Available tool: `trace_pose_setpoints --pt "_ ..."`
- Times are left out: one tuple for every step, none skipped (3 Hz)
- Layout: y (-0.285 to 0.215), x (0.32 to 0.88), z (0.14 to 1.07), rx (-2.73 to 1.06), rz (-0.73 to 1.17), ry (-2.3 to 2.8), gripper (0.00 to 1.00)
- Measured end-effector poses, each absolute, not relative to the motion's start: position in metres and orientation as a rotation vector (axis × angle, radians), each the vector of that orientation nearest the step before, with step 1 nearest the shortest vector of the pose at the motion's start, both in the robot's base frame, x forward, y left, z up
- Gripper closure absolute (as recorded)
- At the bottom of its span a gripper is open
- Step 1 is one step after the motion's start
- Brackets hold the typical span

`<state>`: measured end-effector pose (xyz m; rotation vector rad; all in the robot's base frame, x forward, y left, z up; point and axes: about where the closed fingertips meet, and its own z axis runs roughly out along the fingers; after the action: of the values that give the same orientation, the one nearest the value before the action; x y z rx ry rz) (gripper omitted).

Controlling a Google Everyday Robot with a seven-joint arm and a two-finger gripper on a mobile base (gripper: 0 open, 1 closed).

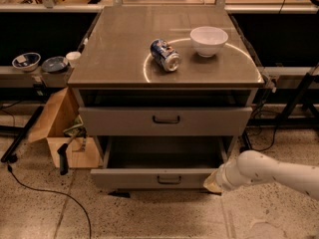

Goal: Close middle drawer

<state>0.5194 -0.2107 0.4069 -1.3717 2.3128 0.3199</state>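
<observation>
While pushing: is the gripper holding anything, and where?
No. The gripper is at the right end of the grey metal middle drawer's front, away from its black handle.
</observation>
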Motion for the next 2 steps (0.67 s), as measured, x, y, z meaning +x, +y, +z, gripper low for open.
trace_pose_setpoints --pt "-0.2133 0.5278 0.4071 -1.361 0.313 2.316 1.0" --pt "-0.2116 0.5212 0.4016 -1.34 0.327 2.331 1.0"
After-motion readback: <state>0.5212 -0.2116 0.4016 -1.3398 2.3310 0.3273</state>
